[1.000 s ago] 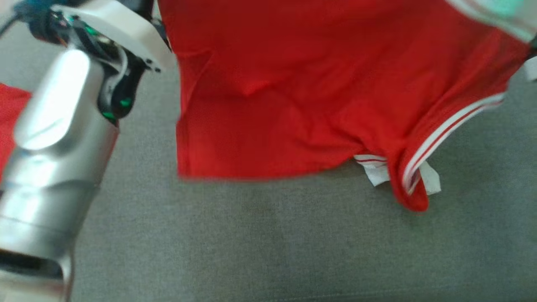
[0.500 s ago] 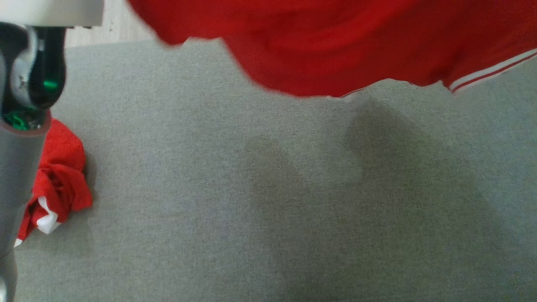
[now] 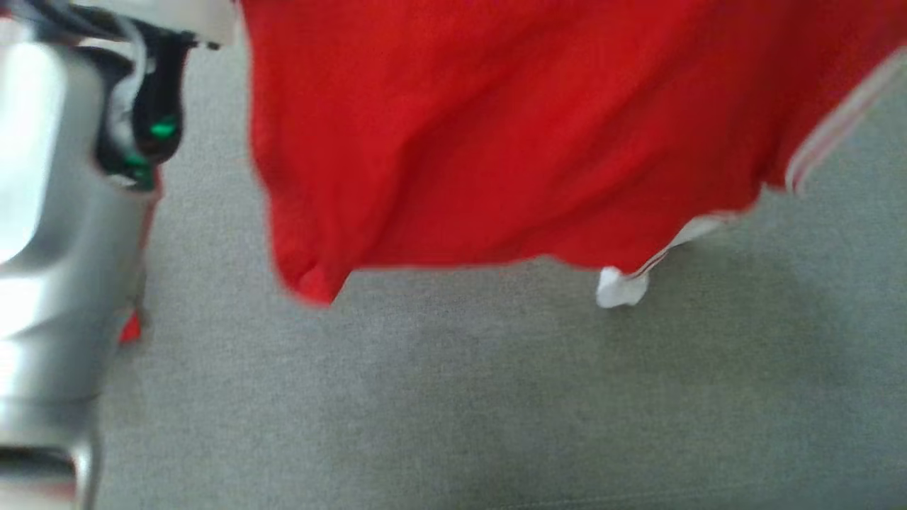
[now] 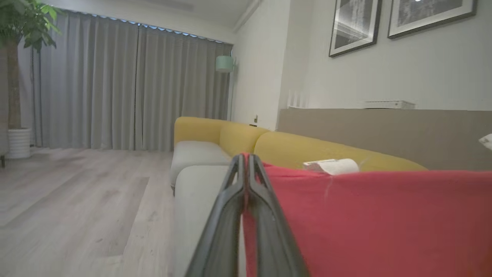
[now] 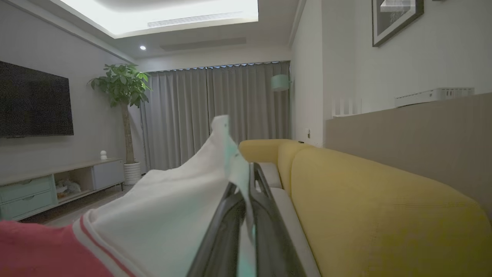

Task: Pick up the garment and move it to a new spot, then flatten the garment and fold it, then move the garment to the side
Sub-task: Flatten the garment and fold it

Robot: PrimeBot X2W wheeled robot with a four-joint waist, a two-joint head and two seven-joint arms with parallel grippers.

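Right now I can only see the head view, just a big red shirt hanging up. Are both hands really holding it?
Observer: Yes for the left hand: it is shut on the shirt, pinching its red edge.
Operator: And the other hand?
Observer: The right hand is shut on a white part of it.
Operator: What's past the hands?
Observer: A yellow backrest runs along the wall.
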